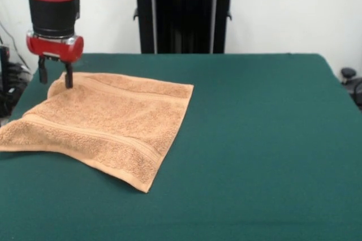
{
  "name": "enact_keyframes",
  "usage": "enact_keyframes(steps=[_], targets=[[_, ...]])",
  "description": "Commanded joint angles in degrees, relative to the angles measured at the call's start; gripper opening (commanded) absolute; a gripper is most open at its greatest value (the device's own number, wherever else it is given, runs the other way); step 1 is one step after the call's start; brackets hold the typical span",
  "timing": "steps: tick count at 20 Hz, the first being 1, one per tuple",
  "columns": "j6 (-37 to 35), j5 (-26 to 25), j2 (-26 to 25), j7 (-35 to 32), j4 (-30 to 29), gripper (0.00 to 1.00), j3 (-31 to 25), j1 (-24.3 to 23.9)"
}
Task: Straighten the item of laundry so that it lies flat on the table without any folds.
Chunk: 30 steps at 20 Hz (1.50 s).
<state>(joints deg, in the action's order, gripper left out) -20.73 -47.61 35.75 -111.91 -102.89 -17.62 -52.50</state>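
Note:
The item of laundry, an orange-tan terry towel with woven bands near two edges, lies spread on the left part of the green table. Its near corner points toward the table's front, and its left corner reaches the picture's left edge. The far left corner is humped up slightly. My gripper hangs from the red arm right over that humped corner, open, with its fingers apart. One dark fingertip hangs above the cloth; the other is off the towel's edge.
The black pedestal stands behind the table's far edge at the middle. Cables and dark gear sit beyond the left edge. A small black object shows past the right edge.

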Motion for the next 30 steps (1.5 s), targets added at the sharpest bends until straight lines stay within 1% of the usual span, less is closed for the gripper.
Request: enact_keyframes(steps=[1, 7, 12, 14, 19, 24, 27, 30], targets=[[-3.49, 3.58, -0.56, 0.35, -7.29, 1.0, -4.95, 6.13], [-0.26, 4.98, -1.98, -5.79, -7.02, 1.0, -1.94, 10.99], [1.4, 6.16, -3.01, -7.81, -6.43, 1.0, -0.14, 13.4], [2.36, 6.64, -4.14, -8.71, -6.06, 1.0, 0.65, 14.23], [8.22, 6.43, -9.66, -12.33, -2.9, 1.0, 4.64, 18.32], [12.81, 7.36, -14.12, -12.64, -0.52, 1.0, 7.03, 20.25], [16.05, 8.63, -16.53, -13.67, 0.46, 1.0, 9.15, 22.13], [17.67, 10.94, -18.38, -13.81, 1.7, 1.0, 10.98, 23.93]])
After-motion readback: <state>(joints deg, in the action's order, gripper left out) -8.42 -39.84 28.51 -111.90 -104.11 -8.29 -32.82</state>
